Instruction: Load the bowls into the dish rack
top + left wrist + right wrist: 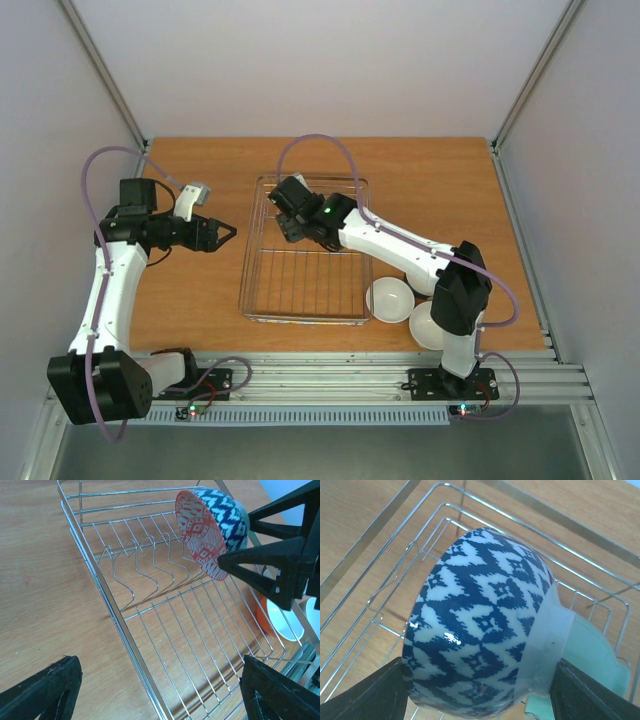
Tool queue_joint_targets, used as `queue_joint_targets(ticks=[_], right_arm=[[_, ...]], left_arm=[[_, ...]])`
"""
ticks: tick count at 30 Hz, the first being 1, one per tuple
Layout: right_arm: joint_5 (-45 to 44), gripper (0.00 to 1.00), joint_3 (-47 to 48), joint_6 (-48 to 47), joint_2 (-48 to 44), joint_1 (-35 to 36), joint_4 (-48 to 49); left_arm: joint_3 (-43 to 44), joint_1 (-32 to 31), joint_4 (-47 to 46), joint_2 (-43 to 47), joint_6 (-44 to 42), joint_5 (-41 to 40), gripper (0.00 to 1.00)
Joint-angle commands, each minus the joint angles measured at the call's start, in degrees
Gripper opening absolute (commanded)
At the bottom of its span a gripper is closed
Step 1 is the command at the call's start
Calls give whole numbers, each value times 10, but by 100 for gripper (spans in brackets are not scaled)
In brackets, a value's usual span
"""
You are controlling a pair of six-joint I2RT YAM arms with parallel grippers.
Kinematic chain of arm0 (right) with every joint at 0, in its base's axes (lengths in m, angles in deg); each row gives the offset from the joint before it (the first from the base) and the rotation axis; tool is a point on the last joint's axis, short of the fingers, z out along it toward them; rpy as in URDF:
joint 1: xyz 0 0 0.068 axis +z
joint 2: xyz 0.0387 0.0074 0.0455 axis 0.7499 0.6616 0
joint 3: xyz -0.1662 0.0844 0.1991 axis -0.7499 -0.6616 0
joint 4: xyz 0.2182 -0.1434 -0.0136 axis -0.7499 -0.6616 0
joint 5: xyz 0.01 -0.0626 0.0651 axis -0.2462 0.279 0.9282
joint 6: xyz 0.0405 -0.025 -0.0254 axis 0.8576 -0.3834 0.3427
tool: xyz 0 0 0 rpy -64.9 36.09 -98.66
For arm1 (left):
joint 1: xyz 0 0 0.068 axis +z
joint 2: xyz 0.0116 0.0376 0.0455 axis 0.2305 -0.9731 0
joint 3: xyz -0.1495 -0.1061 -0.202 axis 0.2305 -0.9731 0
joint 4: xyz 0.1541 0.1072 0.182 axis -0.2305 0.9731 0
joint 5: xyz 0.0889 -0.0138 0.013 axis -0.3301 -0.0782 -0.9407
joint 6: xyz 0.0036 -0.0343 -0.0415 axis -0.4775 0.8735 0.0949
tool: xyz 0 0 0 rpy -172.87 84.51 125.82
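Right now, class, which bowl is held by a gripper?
The red-and-blue patterned bowl, clamped in the right gripper over the dish rack; three others sit on the table.

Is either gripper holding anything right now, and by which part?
The right gripper holds the patterned bowl, tipped sideways, clamped across opposite sides; the left gripper holds nothing.

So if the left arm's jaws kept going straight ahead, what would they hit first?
Most likely the near side rail of the dish rack; the left gripper, jaws open, points at it. The red-and-blue patterned bowl lies farther on, though height is unclear.
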Motion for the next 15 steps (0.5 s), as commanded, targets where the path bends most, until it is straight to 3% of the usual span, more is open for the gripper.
queue_joint_targets(ticks=[1, 15], right_arm=[[18, 1, 22, 0, 17, 12, 16], [17, 4, 47, 5, 76, 12, 8]], left_arm=[[-5, -1, -19, -3, -5, 9, 86], [-7, -1, -15, -5, -10, 14, 86]])
